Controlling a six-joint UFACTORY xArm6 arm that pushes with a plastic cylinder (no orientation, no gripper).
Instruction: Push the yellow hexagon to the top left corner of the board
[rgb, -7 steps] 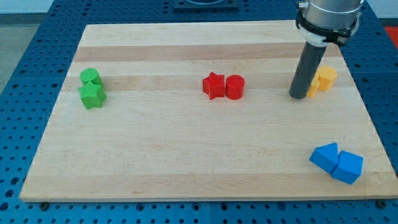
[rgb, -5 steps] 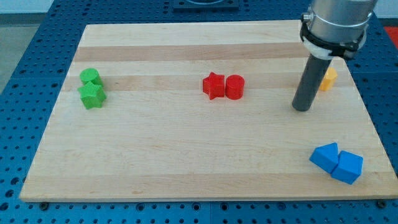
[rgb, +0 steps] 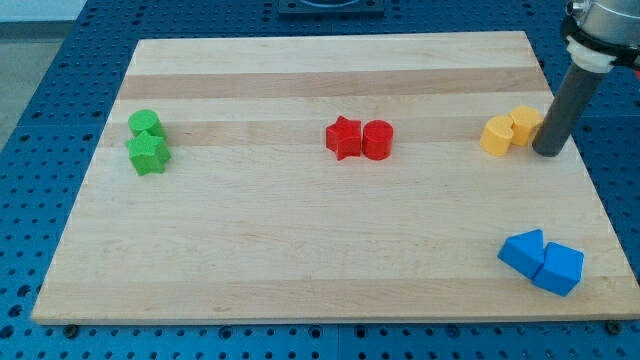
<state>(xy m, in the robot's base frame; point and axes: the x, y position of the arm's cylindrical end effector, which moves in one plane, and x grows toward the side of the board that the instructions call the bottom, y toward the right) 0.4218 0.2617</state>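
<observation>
Two yellow blocks sit together near the board's right edge, in its upper half. The right one (rgb: 526, 123) looks like the hexagon; the left one (rgb: 496, 135) has a shape I cannot make out. My tip (rgb: 547, 153) rests on the board just right of the yellow hexagon, close to it or touching it. The rod rises to the view's top right corner. The board's top left corner (rgb: 145, 48) is far across the board from the yellow blocks.
A red star (rgb: 343, 138) and a red cylinder (rgb: 378, 140) touch at the board's middle top. Two green blocks (rgb: 148, 142) stand stacked close at the left. Two blue blocks (rgb: 541, 262) lie at the bottom right. The board's right edge (rgb: 578, 150) is just beyond my tip.
My tip was left of the yellow blocks, moved level a little toward the board's bottom edge, then swung round to their right side. The yellow blocks, earlier partly hidden by the rod, now show fully.
</observation>
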